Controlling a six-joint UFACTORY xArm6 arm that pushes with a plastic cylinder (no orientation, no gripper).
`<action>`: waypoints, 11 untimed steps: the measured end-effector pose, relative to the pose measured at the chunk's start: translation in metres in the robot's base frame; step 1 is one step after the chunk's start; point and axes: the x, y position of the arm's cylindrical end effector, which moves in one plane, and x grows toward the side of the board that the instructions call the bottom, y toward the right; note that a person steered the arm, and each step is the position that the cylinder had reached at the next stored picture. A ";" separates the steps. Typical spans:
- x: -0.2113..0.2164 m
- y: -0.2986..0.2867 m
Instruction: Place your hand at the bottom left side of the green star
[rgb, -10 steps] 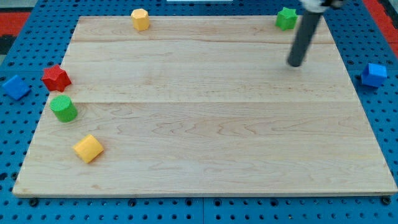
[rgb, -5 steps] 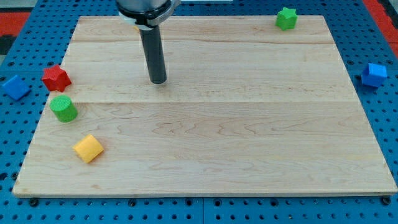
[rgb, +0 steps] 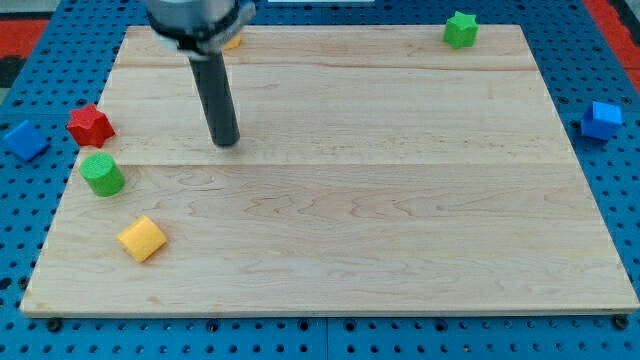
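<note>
While green star (rgb: 460, 29) sits top-right, my tip (rgb: 226, 141) rests well apart, leftward.

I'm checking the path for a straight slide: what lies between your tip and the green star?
Nothing: in the camera view only bare wooden board runs from my tip, left of centre, to the green star at the top right corner.

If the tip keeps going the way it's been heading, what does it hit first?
Probably the green cylinder at the view's left; my tip has been sliding left and slightly down. The red block sits just above that line.
</note>
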 end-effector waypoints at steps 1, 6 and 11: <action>0.042 0.039; -0.064 0.073; -0.029 0.028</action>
